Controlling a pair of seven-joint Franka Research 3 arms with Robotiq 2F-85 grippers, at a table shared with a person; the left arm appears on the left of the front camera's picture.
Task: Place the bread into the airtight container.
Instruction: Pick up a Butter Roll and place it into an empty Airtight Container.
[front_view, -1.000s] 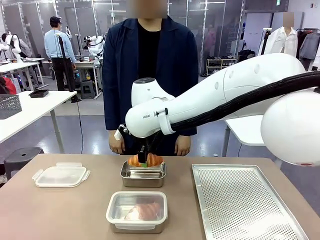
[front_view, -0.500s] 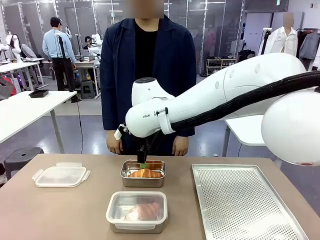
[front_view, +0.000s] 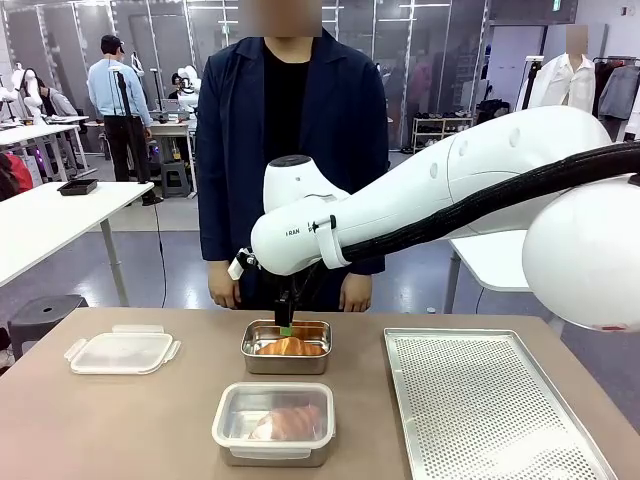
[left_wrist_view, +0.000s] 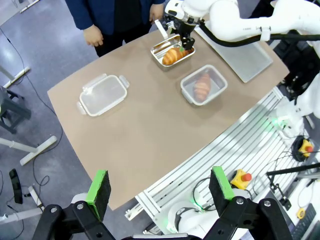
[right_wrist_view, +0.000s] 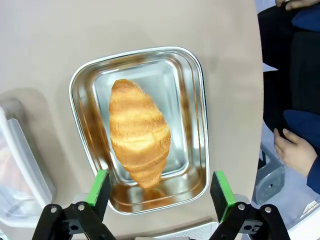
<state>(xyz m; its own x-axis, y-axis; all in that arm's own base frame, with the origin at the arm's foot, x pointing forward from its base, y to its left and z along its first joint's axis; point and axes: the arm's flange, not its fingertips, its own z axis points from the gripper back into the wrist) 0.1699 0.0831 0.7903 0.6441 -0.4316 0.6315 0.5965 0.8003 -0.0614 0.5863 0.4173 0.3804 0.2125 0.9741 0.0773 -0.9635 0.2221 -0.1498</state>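
Observation:
A golden croissant, the bread (front_view: 290, 347) (right_wrist_view: 139, 131) (left_wrist_view: 171, 55), lies inside the open steel airtight container (front_view: 287, 366) (right_wrist_view: 200, 115) at the table's far middle. My right gripper (front_view: 286, 324) (right_wrist_view: 160, 195) hangs just above it, open, its green pads apart on either side of the bread and touching nothing. In the left wrist view my left gripper (left_wrist_view: 160, 187) is high above the table's near edge, open and empty.
A second container (front_view: 273, 423) (left_wrist_view: 203, 85) holding another croissant sits nearer to me. A clear clip lid (front_view: 120, 352) lies at the left and a perforated metal tray (front_view: 490, 410) at the right. The person's hands (front_view: 228, 293) hang behind the far edge.
A second ago the bread was held between my right fingers above the steel container. The fingers opened and the bread now lies in it. The arm has hardly moved.

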